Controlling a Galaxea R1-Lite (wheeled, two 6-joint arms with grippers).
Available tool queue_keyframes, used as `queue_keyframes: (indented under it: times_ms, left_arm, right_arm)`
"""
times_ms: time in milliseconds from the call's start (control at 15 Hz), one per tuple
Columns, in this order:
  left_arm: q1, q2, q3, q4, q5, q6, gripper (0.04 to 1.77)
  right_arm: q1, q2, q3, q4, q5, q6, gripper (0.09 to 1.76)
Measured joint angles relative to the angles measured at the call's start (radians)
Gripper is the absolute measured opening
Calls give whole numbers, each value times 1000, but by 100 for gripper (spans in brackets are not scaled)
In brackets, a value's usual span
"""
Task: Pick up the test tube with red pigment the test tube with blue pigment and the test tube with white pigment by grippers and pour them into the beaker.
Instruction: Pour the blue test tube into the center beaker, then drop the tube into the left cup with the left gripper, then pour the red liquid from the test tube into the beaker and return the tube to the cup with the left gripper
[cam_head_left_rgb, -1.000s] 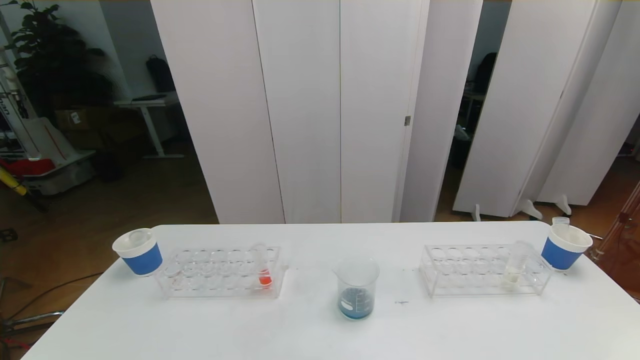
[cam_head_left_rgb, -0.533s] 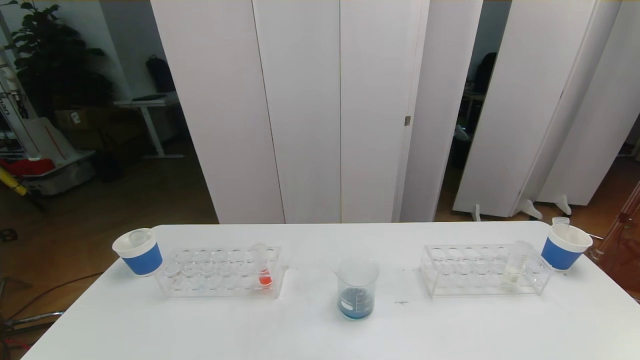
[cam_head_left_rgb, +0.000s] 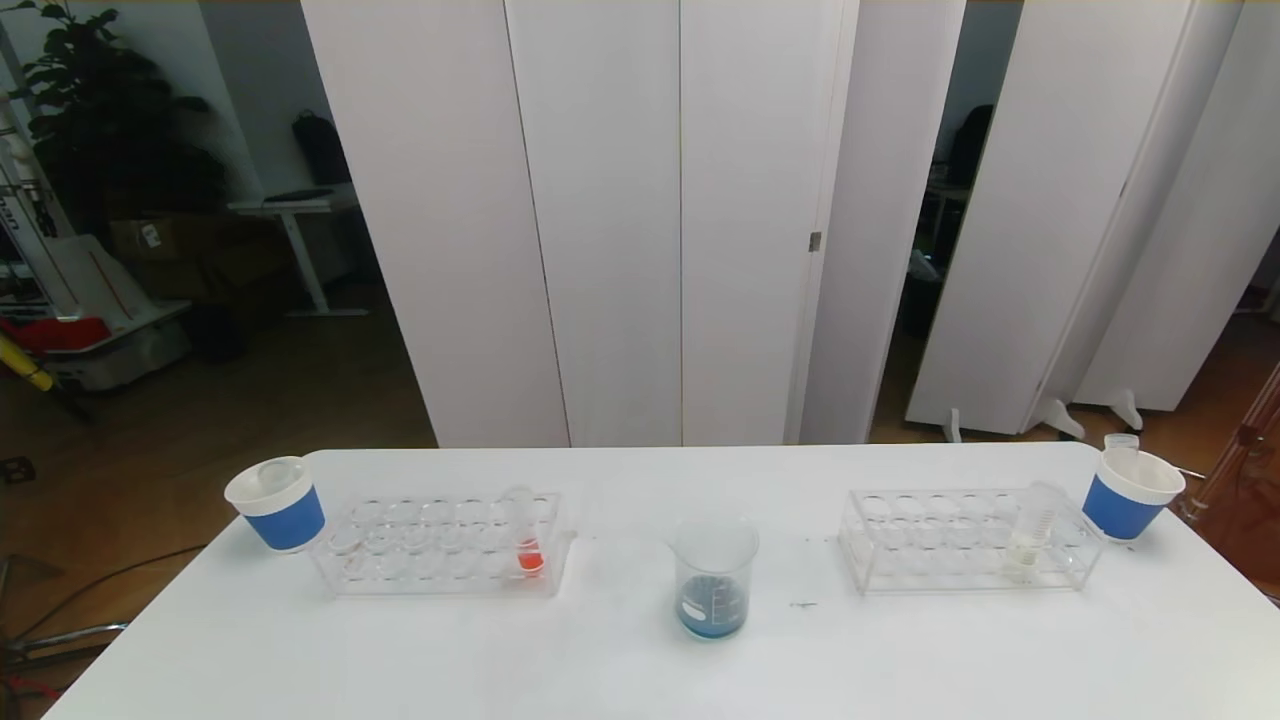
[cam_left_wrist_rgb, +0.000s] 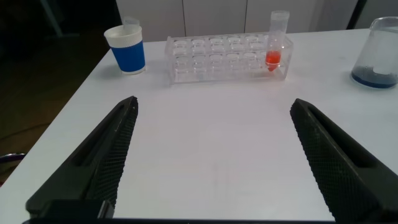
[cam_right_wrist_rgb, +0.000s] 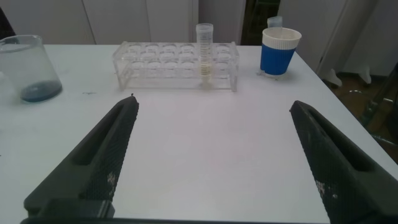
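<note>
I am holding my left claw low over the near part of the white bench, fingers spread wide and pinching nothing; bare bench is lying open between it and the left rack. My right claw is hovering the same way on the other side, also spread wide and empty, with open surface ahead up to the right rack. Neither claw is showing in the head view.

The beaker is standing upright mid-bench between the two racks, well apart from both, with a shallow pool of blue liquid at its bottom. Its white printed marks are too small for me to read. The test tube with red pigment is standing upright at the beaker-side end of the left rack. The test tube with white pigment is standing upright near the outer end of the right rack, its ridged lines showing but no figures readable.

A blue-and-white paper cup is sitting at the far left corner just beside the left rack, close to the bench edge. Another paper cup is sitting near the right edge, a clear tube top poking out of it, its contents hidden.
</note>
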Motion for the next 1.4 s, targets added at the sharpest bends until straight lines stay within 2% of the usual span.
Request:
queue_keyframes:
  times_ms: [1400]
  left_arm:
    - [0,0,0,0,0,0,175]
  right_arm:
    - [0,0,0,0,0,0,175]
